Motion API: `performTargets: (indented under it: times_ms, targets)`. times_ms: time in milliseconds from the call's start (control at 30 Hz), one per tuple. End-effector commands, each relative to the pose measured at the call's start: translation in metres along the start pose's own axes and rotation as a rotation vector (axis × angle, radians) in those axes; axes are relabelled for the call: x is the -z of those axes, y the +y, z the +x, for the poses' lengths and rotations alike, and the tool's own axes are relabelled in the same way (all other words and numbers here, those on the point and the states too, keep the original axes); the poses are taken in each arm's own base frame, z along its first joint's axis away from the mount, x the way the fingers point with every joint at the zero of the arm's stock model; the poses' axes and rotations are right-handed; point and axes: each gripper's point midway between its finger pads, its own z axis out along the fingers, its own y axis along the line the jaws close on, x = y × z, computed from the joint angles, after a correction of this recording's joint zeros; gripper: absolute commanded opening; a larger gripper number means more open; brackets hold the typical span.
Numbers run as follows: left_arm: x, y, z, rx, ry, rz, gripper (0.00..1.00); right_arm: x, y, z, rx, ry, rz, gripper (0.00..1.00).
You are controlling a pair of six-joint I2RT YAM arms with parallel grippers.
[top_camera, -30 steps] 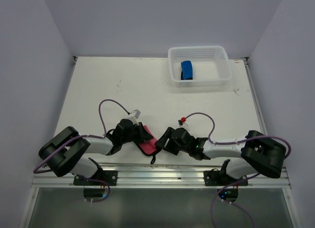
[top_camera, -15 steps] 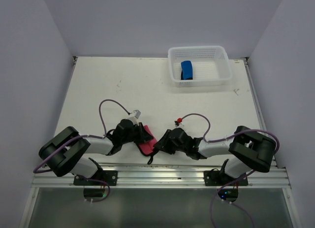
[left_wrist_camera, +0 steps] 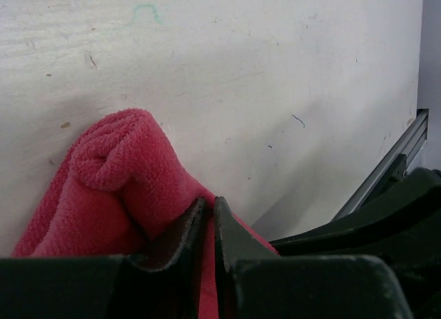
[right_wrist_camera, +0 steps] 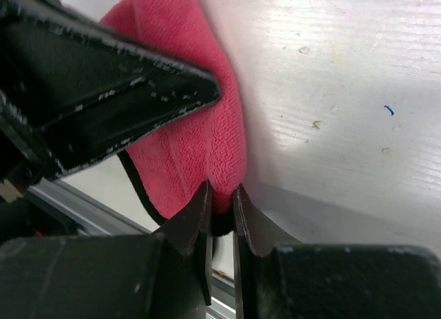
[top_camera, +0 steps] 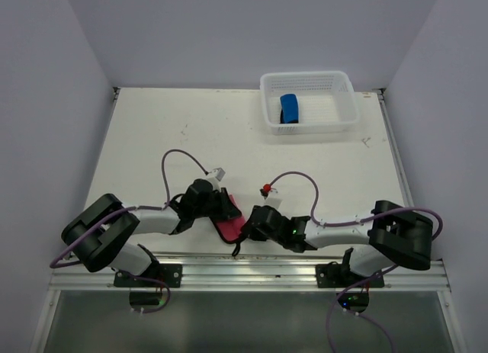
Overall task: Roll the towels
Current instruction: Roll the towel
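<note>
The pink-red towel (top_camera: 229, 225) lies bunched at the tabletop's (top_camera: 191, 139) near edge, midway along it. My left gripper (left_wrist_camera: 209, 205) pinches one fold and my right gripper (right_wrist_camera: 220, 195) nips the opposite fold. To roll it well I would turn both wrists together without tugging apart. The dark edging (right_wrist_camera: 141, 188) seems to hang loose. The blue towel (top_camera: 290, 107) sits rolled in the white mesh basket (top_camera: 352, 101) at the far right corner.

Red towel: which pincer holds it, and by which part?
Both: the left pincer pinches a fold of the red towel; the right pincer pinches its folded edge.
</note>
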Motion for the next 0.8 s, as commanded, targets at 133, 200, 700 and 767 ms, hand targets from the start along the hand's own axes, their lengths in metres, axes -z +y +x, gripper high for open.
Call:
performTargets:
  times_ms: [133,200,700,767]
  targets:
    - [-0.004,-0.007,-0.031,-0.060,0.006,-0.085,0.18,0.016,-0.013,-0.014,0.290,-0.153,0.146,0.00]
    - [-0.004,-0.016,-0.045,-0.069,-0.013,-0.074,0.19,0.018,-0.016,-0.019,0.321,-0.179,0.172,0.00]
    - [0.050,-0.015,-0.052,-0.022,-0.091,-0.140,0.20,0.030,-0.016,-0.030,0.402,-0.267,0.253,0.00]
    - [0.060,-0.017,-0.050,-0.023,-0.109,-0.127,0.18,0.029,-0.016,-0.029,0.400,-0.265,0.251,0.00]
